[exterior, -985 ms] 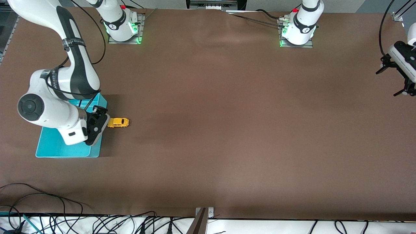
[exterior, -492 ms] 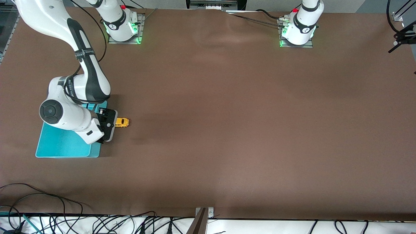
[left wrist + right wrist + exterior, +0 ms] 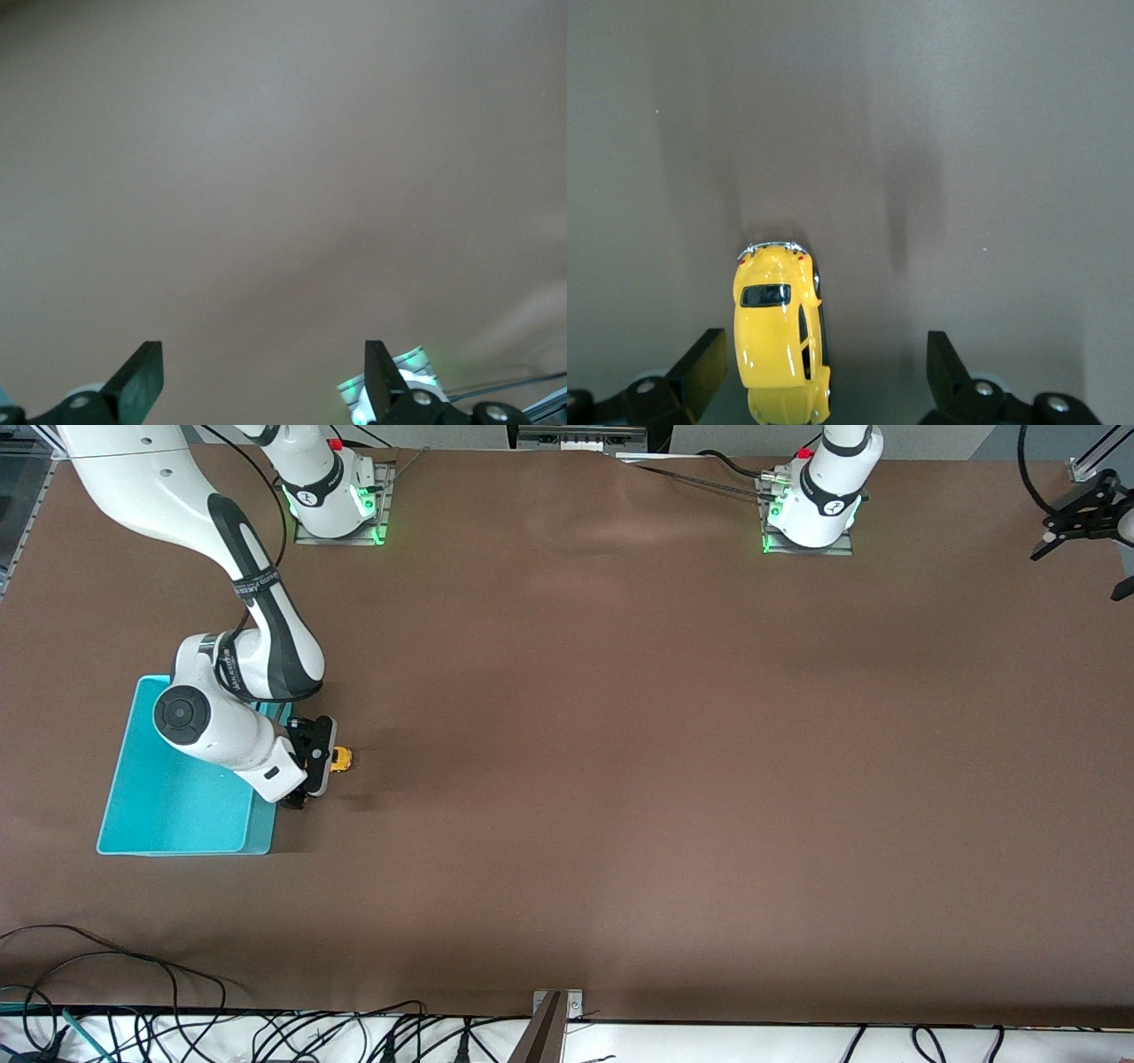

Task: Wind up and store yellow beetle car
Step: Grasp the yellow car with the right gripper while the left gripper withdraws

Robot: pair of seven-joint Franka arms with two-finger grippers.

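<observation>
The yellow beetle car (image 3: 342,759) stands on the brown table just beside the cyan bin (image 3: 177,810), on the bin's side toward the left arm's end. My right gripper (image 3: 322,760) is down over the car and covers most of it in the front view. In the right wrist view the car (image 3: 780,341) sits between the open fingers, close to one finger (image 3: 704,359) and well apart from the other; the right gripper (image 3: 824,365) is not touching it. My left gripper (image 3: 1085,545) is open and empty, high over the table's edge at the left arm's end; it also shows in the left wrist view (image 3: 259,376).
The bin looks empty, and the right arm's elbow hangs over it. Cables (image 3: 133,992) and a metal bracket (image 3: 554,1010) lie along the table edge nearest the front camera. The arm bases (image 3: 811,514) stand along the edge farthest from it.
The right arm has swung off the bin toward the car, and its gripper now covers most of it. The left gripper has risen toward the table's corner. The car has not moved.
</observation>
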